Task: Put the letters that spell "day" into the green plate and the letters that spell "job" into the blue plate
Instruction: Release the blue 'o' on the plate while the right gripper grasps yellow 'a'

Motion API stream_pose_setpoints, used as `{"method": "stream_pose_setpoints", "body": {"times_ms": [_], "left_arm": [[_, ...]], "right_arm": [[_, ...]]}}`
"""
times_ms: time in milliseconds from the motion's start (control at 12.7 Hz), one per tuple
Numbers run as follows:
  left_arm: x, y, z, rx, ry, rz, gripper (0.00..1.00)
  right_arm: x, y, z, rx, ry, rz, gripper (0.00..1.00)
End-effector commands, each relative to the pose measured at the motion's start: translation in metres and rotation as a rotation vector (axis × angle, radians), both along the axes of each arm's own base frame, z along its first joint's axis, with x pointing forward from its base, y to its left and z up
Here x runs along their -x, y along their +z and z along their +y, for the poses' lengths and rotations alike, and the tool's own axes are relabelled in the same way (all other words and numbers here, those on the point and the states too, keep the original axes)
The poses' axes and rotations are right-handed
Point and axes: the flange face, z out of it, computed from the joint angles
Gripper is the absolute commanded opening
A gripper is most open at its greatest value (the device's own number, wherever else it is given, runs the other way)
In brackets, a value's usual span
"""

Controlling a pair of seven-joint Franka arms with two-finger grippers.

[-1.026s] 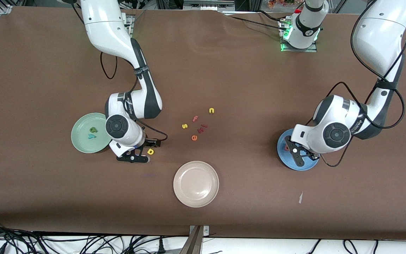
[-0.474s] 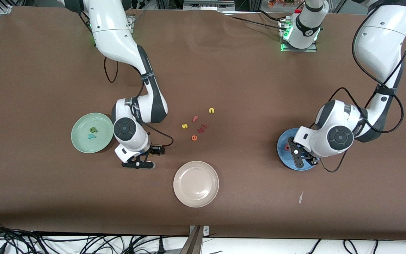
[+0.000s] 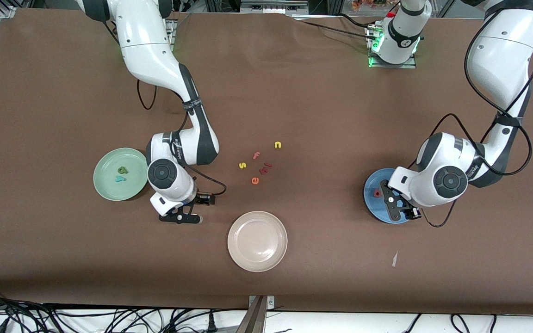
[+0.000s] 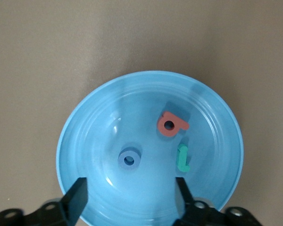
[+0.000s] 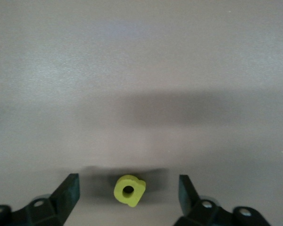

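My right fingers (image 5: 71, 193) stand wide open, nothing held, straddling the yellow "a" (image 5: 129, 190) on the bare desk just beside the green plate (image 3: 104, 190); "d" (image 3: 122, 170) and "y" (image 3: 119, 179) already lie in it. Drop square, close on the a's flanks. Left gripper (image 4: 129, 197) hangs open and empty over the blue plate (image 4: 85, 127), which holds "b" (image 4: 171, 124), "o" (image 4: 129, 159), and "j" (image 4: 183, 158), I think. Spare letters (image 3: 257, 162) mid-desk and beige plate (image 3: 257, 241) nearer the front edge: nothing blocking.
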Motion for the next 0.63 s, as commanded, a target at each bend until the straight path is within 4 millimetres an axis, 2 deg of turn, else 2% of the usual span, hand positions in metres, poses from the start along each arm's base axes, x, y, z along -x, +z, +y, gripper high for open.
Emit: {"method": "stream_pose_setpoints", "body": {"times_ms": [0, 158, 395, 553], "left_arm": [[0.001, 0.021, -0.004, -0.02, -0.003, -0.005, 1.0], [0.007, 0.041, -0.01, 0.017, 0.109, 0.037, 1.0], [0.023, 0.09, -0.021, 0.018, 0.321, 0.104, 1.0], [0.027, 0.142, -0.039, -0.031, 0.461, 0.123, 1.0]], "right_arm": [[-0.005, 0.004, 0.001, -0.054, -0.026, 0.025, 0.83], [-0.003, 0.003, 0.003, -0.06, -0.028, 0.041, 0.81], [-0.001, 0.003, 0.003, -0.061, -0.029, 0.053, 0.75], [-0.001, 0.003, 0.002, -0.061, -0.031, 0.053, 0.73]]}}
